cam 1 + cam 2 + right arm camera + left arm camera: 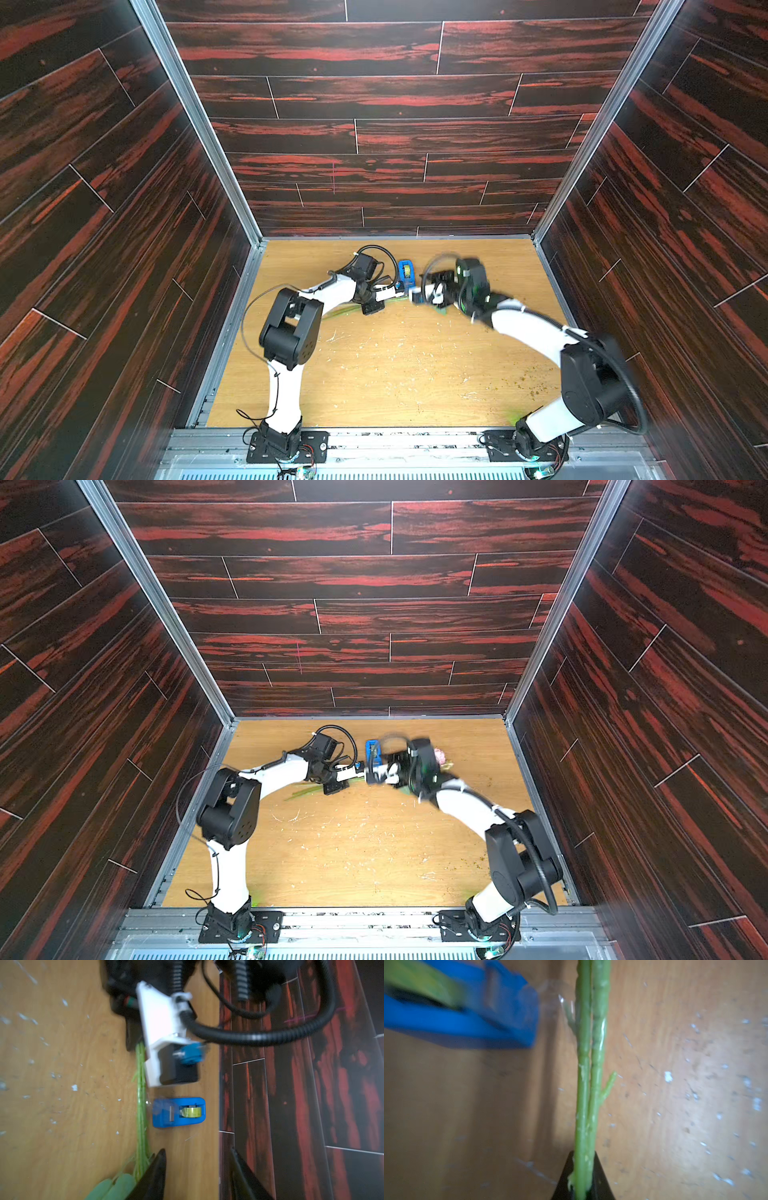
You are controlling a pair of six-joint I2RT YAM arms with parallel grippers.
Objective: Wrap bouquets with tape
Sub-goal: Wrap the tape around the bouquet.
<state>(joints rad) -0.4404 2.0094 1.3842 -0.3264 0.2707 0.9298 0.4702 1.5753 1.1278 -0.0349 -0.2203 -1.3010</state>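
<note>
Clamping the bouquet [588, 1084] by its stems [141, 1118], left gripper [584, 1154] is closed tight on them; right gripper [197, 1150] jaws stand apart, nothing between, stems just beside one finger. Roll of tape [192, 1111] sits in its blue dispenser [178, 1122] on the wooden table [395, 374] near the back wall [374, 187], just beside the stems. Pink blooms [439, 755] peek out behind the right arm [465, 808] in a top view.

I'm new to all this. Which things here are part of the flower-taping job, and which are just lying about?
Part of the job: bouquet stems, clamped in the left gripper; blue tape dispenser with its yellowish roll; open right gripper.
Lying about: pale scraps and greenish crumbs on the wooden tabletop.
</note>
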